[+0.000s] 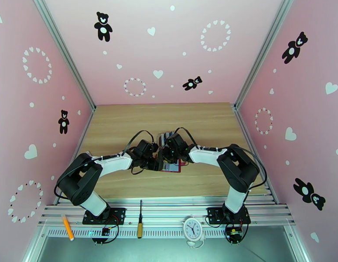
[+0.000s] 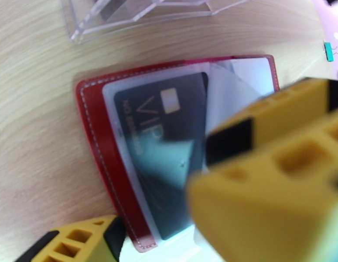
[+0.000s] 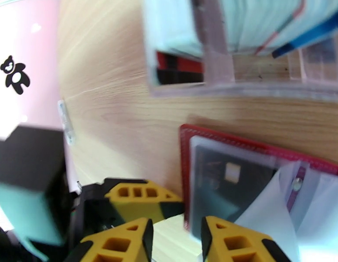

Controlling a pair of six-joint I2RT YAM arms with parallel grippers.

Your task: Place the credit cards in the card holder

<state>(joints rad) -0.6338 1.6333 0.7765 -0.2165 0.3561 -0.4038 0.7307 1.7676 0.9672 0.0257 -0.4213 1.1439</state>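
left gripper (image 2: 151, 210): jaws wide apart, open card holder (image 2: 92, 127) beneath | right gripper (image 3: 177, 236): narrowly parted at its edge, cannot tell if gripping

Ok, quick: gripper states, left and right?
Left gripper: open, astride the dark-red leather-look folding wallet, no grip seen.
Right gripper: part-closed at the wallet's corner; whether it grips cannot be told.

Black card (image 3: 230, 184) in card holder (image 3: 185, 171)

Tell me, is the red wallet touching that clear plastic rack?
Apart. The left wrist view shows bare table between the red wallet and the clear rack.
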